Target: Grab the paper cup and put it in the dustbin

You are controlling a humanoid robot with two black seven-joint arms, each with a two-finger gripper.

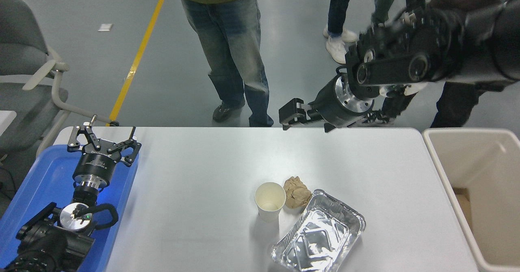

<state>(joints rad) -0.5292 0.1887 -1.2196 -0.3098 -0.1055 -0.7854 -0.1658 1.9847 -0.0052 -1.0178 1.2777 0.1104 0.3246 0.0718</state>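
White paper cup (269, 205), beige dustbin (479, 190)

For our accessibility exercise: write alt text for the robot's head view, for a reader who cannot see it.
A white paper cup stands upright on a white table, with a crumpled brown paper ball and a foil tray beside it. The right gripper hangs high over the table's far edge; the dustbin sits at the right. The left gripper rests open over a blue tray.

I see the paper cup (269, 206) standing upright just below the centre of the frame, small, white and tapered, its rolled rim open toward me and its cream inside showing nothing in it. The dustbin (436, 150) fills the lower right edge of the frame, a large cream rectangular tub with a thick rounded rim, well apart from the cup.
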